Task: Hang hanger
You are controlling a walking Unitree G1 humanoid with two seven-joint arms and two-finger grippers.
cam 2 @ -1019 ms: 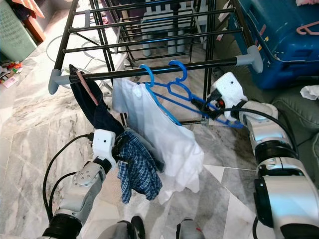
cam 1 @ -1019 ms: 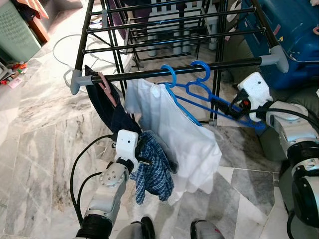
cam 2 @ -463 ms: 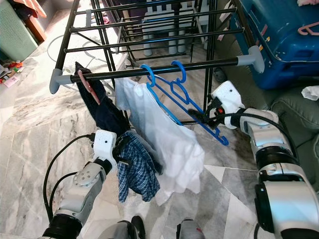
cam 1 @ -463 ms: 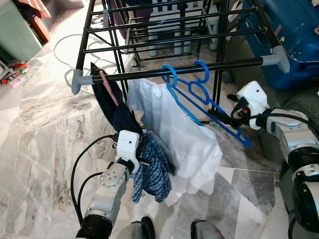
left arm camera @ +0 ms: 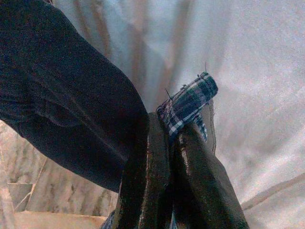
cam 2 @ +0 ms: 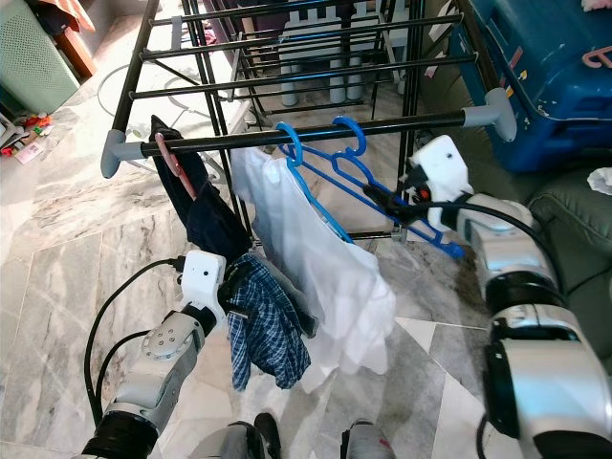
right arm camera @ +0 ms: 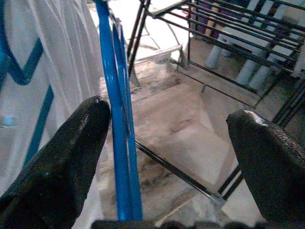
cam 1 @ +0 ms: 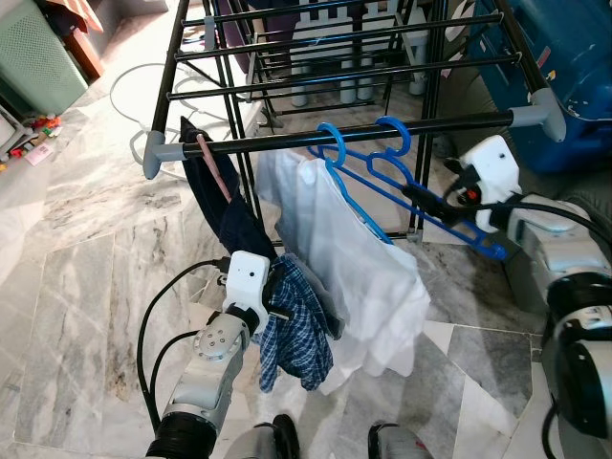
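Hanger [cam 1: 397,177]: blue, hooked on rack [cam 1: 363,132]; right gripper [right arm camera: 162,143] fingers wide around it. Left gripper [left arm camera: 171,143] pinches plaid cloth [cam 1: 296,320].

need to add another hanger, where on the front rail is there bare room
The front rail is bare between the dark garment and the white shirt, and from the blue hangers to its right grey end cap. It is crowded mid-rail, where both blue hooks sit close together, with the right gripper open just below them.

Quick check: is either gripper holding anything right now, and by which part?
The left gripper is shut on a fold of the plaid cloth. The right gripper is open; the empty blue hanger passes between its fingers, ungripped.
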